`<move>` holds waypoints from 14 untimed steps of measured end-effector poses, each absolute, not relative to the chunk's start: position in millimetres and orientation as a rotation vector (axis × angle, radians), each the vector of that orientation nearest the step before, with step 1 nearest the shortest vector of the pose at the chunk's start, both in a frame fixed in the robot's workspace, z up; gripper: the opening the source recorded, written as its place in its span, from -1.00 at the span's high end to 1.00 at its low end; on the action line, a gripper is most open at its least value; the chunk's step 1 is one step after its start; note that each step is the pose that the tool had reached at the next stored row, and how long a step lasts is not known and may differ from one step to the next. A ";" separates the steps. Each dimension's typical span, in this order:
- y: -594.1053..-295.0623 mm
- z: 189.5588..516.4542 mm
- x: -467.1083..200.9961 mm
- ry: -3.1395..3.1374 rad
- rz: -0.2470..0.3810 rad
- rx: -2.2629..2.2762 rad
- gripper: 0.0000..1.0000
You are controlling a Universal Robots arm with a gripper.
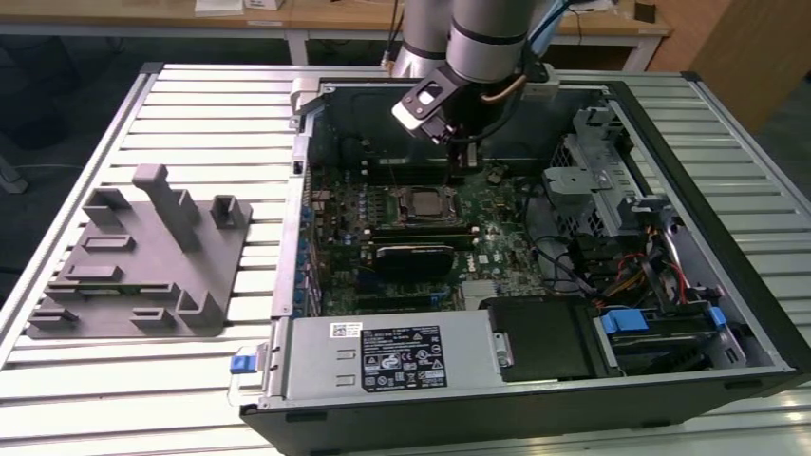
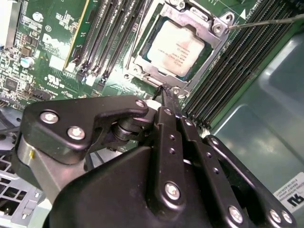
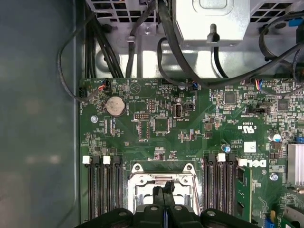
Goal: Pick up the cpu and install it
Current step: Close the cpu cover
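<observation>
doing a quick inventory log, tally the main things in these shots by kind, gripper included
cpu: 1
computer case: 1
grey fixture: 1
coin battery: 1
gripper: 1
total: 5

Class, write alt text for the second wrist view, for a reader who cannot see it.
The silver-topped cpu lies inside its metal socket frame on a green motherboard, between rows of black memory slots. The black claw, shut and empty, has its tips close to the frame's edge.
</observation>
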State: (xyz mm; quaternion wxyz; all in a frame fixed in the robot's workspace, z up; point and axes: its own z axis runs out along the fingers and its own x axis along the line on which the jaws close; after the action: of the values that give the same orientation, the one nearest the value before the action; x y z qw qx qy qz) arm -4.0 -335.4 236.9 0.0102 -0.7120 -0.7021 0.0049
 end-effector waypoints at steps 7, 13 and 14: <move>-336.8 234.8 -15.1 -2.199 -0.002 -2.222 0.79; -337.6 232.7 -24.6 -2.199 -0.003 -2.223 0.79; -337.7 232.5 -26.6 -2.199 -0.003 -2.223 0.79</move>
State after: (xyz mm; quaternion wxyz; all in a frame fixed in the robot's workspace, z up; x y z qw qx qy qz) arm -26.6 -337.7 232.5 0.0074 -0.7108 -0.7034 -0.0008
